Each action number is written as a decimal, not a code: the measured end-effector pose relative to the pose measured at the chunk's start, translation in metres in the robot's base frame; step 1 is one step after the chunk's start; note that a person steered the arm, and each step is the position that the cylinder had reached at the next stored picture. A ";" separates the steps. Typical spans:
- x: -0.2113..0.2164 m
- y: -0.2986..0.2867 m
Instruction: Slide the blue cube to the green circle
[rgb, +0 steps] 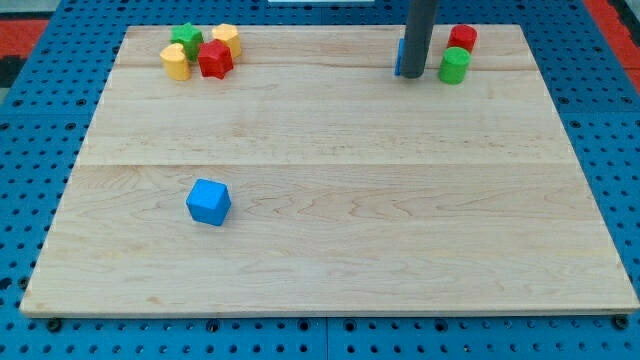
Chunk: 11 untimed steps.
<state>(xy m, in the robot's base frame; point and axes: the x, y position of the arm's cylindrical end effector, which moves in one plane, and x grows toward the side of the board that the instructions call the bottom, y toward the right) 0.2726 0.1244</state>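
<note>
The blue cube (208, 202) lies on the wooden board (330, 250) at the view's lower left. The green circle, a short green cylinder (454, 66), stands at the view's top right, with a red cylinder (462, 39) just above it. My tip (417, 77) rests on the board just left of the green cylinder, far to the upper right of the blue cube. A second blue block (399, 57) is mostly hidden behind the rod.
At the view's top left sits a cluster: a green star (186, 39), a red star (215, 60), a yellow block (175, 62) and another yellow block (226, 39). A blue pegboard (30, 150) surrounds the board.
</note>
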 end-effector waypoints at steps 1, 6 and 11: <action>-0.023 -0.008; 0.209 -0.224; 0.066 -0.182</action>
<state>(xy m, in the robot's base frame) 0.3386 -0.0577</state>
